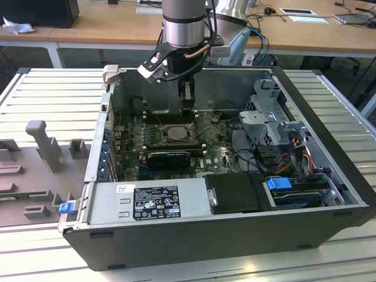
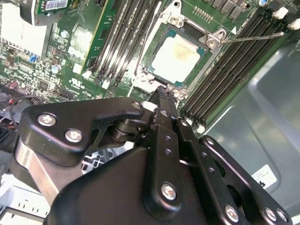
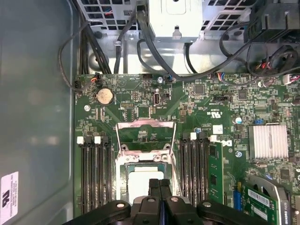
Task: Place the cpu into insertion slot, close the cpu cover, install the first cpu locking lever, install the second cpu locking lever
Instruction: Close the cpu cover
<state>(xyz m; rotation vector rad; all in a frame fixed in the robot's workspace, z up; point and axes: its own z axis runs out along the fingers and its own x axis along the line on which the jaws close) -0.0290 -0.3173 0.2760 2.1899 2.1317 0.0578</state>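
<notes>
Cpu (image 2: 178,57) seated; my gripper (image 3: 159,183), fingers pressed together, hung by the open cover (image 3: 145,123), which I judged needed tipping down.

The open black metal computer case (image 1: 205,241) was seen in the exterior view from above and in front, at some remove, with the camera tilted down into it past the grey robot arm (image 1: 183,23). Both wrist cameras were held close over the green motherboard (image 3: 140,98). In the first wrist view it was faced almost squarely, along the black gripper (image 3: 159,183); in the second wrist view it was faced obliquely, from behind the gripper's linkage. The flat square silver-grey cpu (image 3: 143,180), seated in the metal-rimmed square insertion slot (image 3: 123,180) between long narrow black memory slots (image 3: 96,173), was shared by all three views.
</notes>
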